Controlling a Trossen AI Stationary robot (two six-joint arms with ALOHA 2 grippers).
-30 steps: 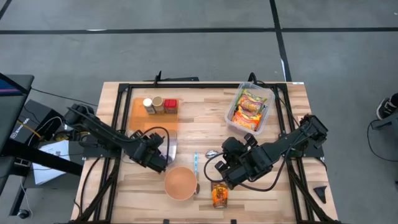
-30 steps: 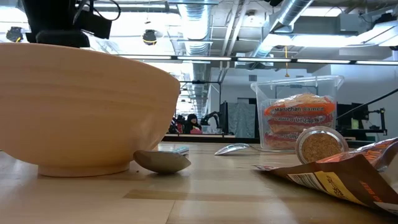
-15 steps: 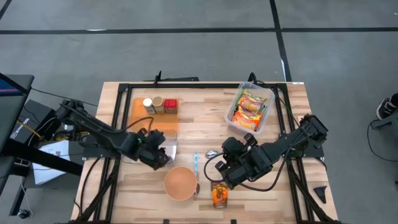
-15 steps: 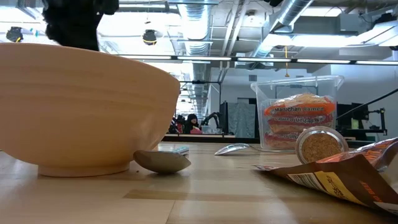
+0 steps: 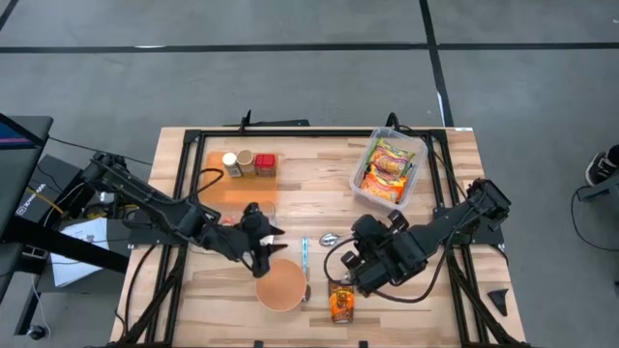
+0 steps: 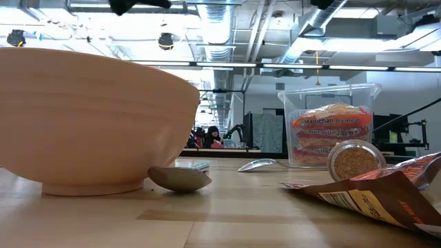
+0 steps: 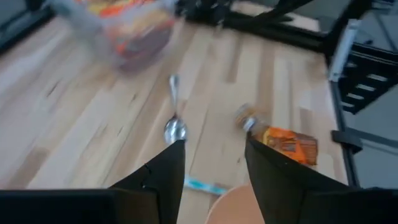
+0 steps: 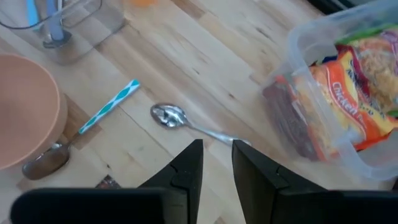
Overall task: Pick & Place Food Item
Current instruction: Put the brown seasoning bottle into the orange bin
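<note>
An orange food packet [image 5: 340, 304] lies flat near the table's near edge, with a small spice jar [image 7: 247, 122] on its side at its far end. A clear tub of noodle packets [image 5: 389, 172] stands at the far right. My left gripper [image 7: 211, 144] hangs open over the table just beyond the wooden bowl [image 5: 280, 286], slanting toward the right, nothing between its fingers. My right gripper [image 8: 216, 144] hovers above the packet's far side, near a metal spoon [image 8: 169, 116]. Its fingers stand a little apart with nothing between them.
A teal-handled spoon [image 8: 111, 104] lies beside the bowl, its scoop at the bowl's foot. A clear container [image 8: 68, 25] holding blue utensils stands left of the spoons. Three spice jars [image 5: 250, 163] stand on an orange mat [image 5: 232, 188] at the far left. A black frame edges the table.
My left gripper has risen from behind the bowl and tipped up from pointing steeply down to slanting forward, drifting a little toward the table's right. In the low view it has climbed almost out of the picture.
</note>
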